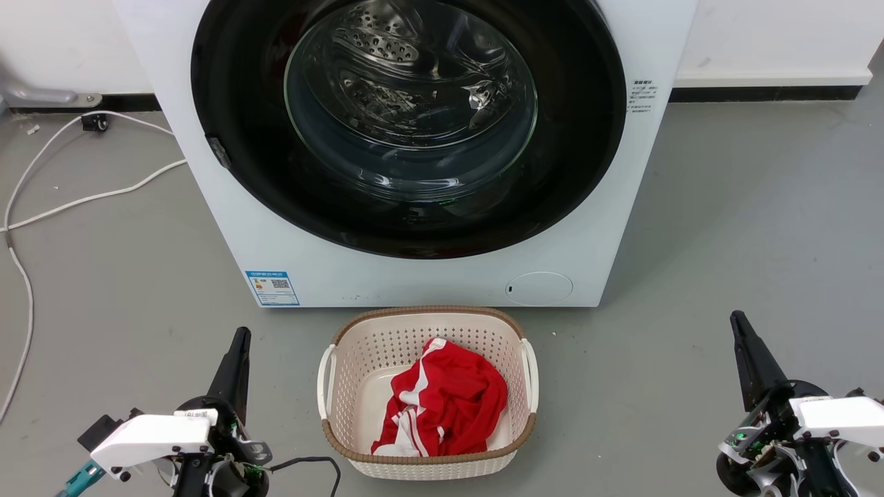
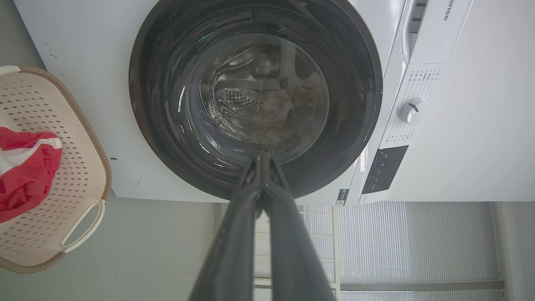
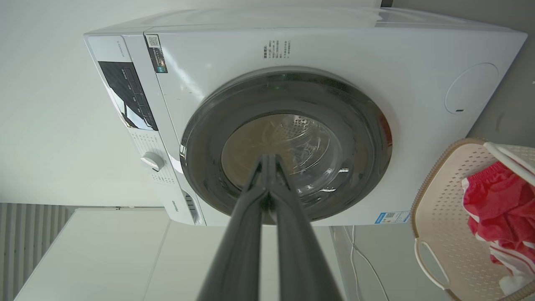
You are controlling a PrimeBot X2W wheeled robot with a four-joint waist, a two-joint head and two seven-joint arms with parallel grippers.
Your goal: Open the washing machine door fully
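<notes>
Ahead of the left claw, the washing machine door is cut off at the head view's top edge, and print on the blue sticker is too small to read.

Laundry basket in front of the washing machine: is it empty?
No, a red and white garment lies crumpled inside the basket.

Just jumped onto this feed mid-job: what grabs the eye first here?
The washing machine door, glossy black with a clear glass window, dominates the upper middle of the head view and looks shut. On the floor right before it stands a cream basket holding a red-and-white garment. The left gripper and right gripper sit at the lower corners, fingers together, well short of the door.
</notes>
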